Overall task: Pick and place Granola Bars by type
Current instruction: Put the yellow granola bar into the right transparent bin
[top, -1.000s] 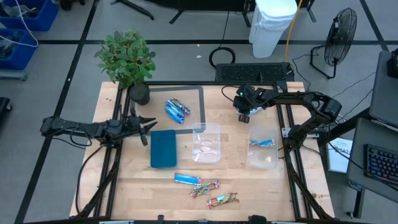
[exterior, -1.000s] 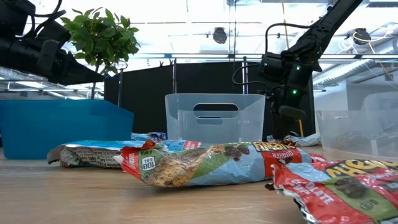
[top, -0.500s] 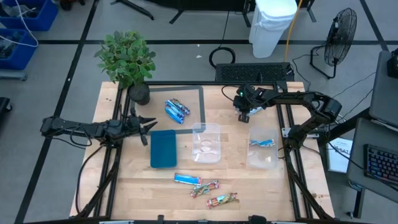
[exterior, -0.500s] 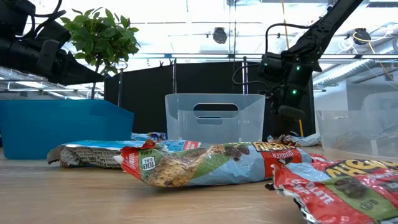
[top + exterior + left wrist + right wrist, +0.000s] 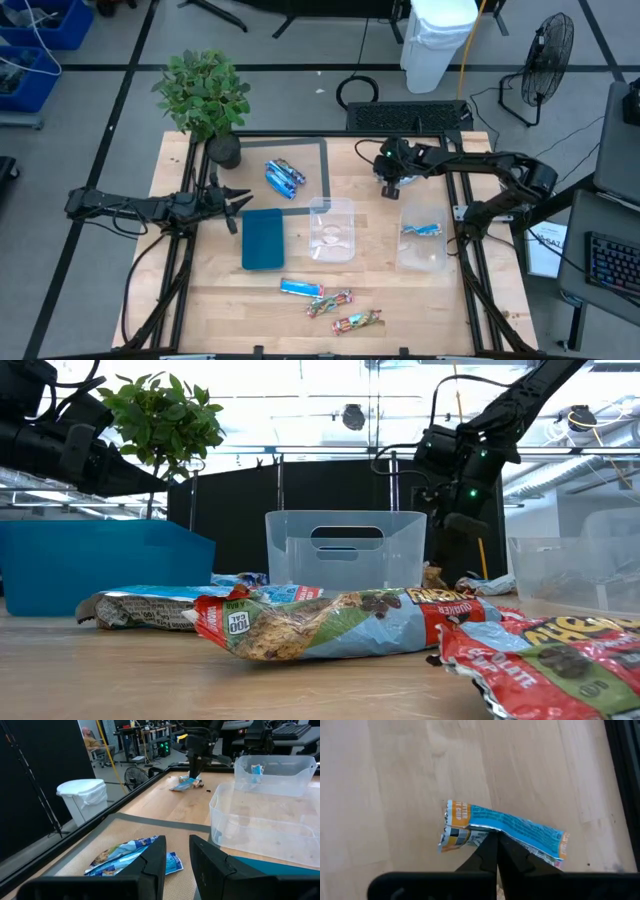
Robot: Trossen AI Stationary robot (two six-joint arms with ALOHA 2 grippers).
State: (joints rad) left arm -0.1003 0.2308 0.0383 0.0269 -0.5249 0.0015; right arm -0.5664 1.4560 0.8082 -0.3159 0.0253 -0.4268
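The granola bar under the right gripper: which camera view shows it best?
The right wrist view: the light blue granola bar fills the picture, pinched by the shut right gripper. The left wrist view shows it small and far off. In the high and low views the gripper hides it.

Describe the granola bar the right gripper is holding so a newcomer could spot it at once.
Start at the wooden table and find its far right corner, beyond the two clear plastic tubs. There the right gripper is shut on a light blue wrapped granola bar with orange ends. It is creased at the pinch.
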